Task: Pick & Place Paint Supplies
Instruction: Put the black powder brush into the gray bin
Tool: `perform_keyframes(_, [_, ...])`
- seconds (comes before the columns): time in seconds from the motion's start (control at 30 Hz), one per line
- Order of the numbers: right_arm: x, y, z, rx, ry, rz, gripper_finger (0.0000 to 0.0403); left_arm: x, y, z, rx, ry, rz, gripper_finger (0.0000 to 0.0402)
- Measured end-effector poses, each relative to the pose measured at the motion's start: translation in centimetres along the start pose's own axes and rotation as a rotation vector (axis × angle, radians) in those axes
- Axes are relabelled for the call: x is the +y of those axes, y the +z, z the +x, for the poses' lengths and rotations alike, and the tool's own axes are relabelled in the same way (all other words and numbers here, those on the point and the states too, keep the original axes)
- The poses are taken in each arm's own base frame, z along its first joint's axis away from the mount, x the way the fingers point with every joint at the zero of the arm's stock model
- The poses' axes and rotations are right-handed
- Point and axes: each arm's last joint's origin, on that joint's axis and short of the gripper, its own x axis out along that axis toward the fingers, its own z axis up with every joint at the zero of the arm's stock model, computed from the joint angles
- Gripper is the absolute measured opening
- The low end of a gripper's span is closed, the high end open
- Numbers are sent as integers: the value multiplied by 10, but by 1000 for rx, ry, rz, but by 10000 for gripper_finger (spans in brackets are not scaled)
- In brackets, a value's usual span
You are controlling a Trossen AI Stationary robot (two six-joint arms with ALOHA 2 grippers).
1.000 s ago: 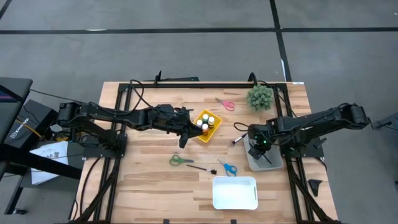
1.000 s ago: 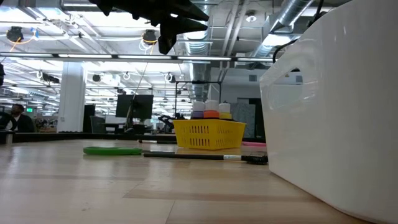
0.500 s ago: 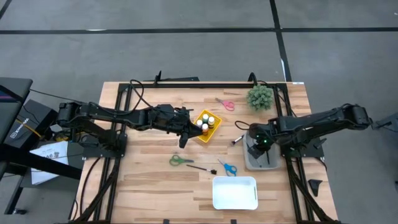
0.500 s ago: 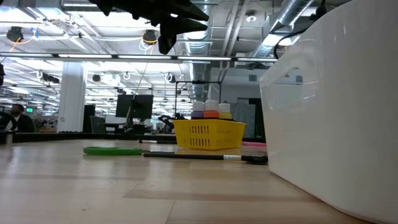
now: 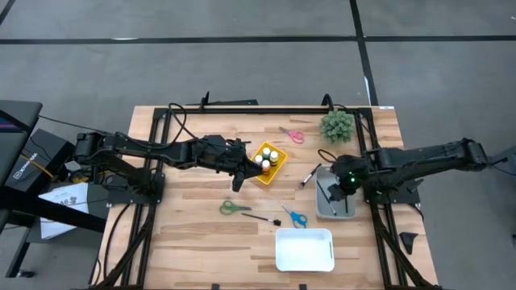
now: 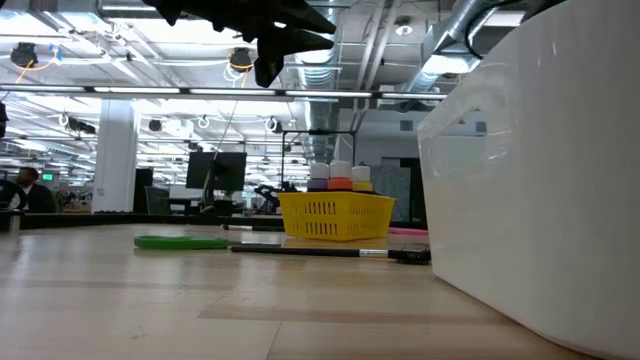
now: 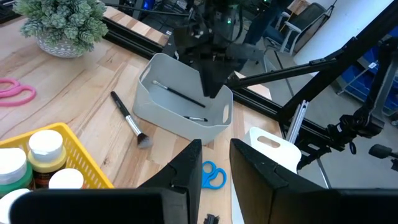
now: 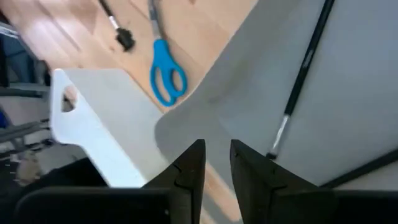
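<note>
The grey bin [image 5: 336,198] on the table's right side holds two brushes [image 7: 180,95]; the right gripper [image 5: 348,182] hovers over it, jaws slightly parted, empty; a loose brush [image 5: 310,176] lies slantwise just beside the bin, nearest this arm; the left gripper [image 5: 236,182] waits beside the yellow basket [image 5: 268,160], slightly parted, empty.

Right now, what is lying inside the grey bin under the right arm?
Two thin dark-handled brushes lie inside the grey bin. The right gripper hangs over one end and covers part of the floor there, so anything below it cannot be seen.
</note>
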Motion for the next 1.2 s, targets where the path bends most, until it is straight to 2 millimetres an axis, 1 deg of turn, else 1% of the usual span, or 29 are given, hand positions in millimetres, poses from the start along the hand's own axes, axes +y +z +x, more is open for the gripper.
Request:
perform_keyframes(0.1, [-3, -7, -6, -11, -12, 49, 64, 0, 0, 0, 0, 0, 0, 76])
perform_keyframes(0.17, [-5, -12, -13, -40, -50, 81, 55, 0, 0, 0, 0, 0, 0, 76])
perform_keyframes(0.33, [-3, -20, -38, -120, -133, 105, 8, 0, 0, 0, 1, 0, 0, 76])
perform_keyframes(0.43, [-4, -22, -49, -136, -207, 131, 6, 1, 0, 0, -1, 3, 16, 76])
perform_keyframes(0.6, [-6, -19, -48, -159, -224, 146, 2, 3, 1, 0, -10, 22, 19, 76])
perform_keyframes(0.77, [-6, -10, -43, -226, -286, 188, 1, 5, 2, 0, -13, 31, 20, 76])
perform_keyframes(0.9, [-5, -3, -41, -271, -298, 193, 1, 5, 2, 0, -14, 31, 41, 76])
perform_keyframes(1.07, [3, 14, -31, -285, -264, 166, 0, 5, 2, 0, -14, 31, 41, 76])
perform_keyframes(1.2, [6, 28, -15, -250, -297, 146, 0, 5, 2, 0, -14, 31, 41, 76])
